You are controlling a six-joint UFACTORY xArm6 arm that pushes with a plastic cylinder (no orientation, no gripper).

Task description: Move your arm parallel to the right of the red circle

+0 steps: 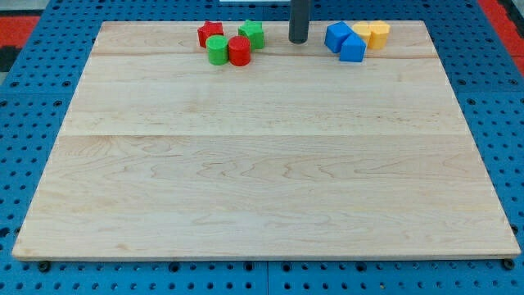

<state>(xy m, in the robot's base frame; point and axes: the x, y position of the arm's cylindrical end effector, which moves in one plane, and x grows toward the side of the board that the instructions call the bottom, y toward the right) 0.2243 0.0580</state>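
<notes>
The red circle (239, 51), a short red cylinder, stands near the view's top, left of centre, on the wooden board (262, 164). A green cylinder (217, 50) touches its left side. A red star-like block (210, 34) and a green block (252, 34) sit just behind them. My tip (298, 40) is to the right of the red circle, apart from it, slightly nearer the view's top. It stands between the red-green cluster and the blue blocks, touching nothing.
Two blue blocks (336, 36) (352, 49) and two yellow blocks (362, 33) (378, 34) cluster at the view's top right, right of my tip. A blue pegboard (24, 123) surrounds the board.
</notes>
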